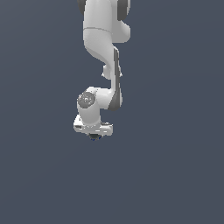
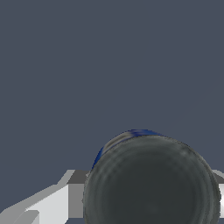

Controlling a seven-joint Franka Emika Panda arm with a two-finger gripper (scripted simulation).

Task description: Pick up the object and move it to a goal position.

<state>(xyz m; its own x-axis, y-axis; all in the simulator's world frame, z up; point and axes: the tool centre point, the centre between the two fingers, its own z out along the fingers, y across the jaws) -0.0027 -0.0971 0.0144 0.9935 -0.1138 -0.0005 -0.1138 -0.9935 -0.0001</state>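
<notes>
The can sits right under the white gripper, only a sliver of it peeping out below the hand in the exterior view: dark, nearly black, w/ a bit of blue. Much narrower than the hand above it. In the wrist view the can is huge and close, its flat round end dark grey w/ a streak of the blue side along the upper rim, and a pale grey finger shows beside it, touching or just about; another pale bit shows at the can's far side. So the can looks to be between the fingers, but whether they're actually clamped on it I can't tell, the contact is hidden.

No counter edge or corner shows anywhere, so can't place it that way; the surroundings are one flat slate-blue field in both views, and whether the can rests on anything or hangs free isn't clear.

Above, the arm comes down from the top of the exterior view, white w/ dark grey joint seams, wrist bent so the hand points down.
</notes>
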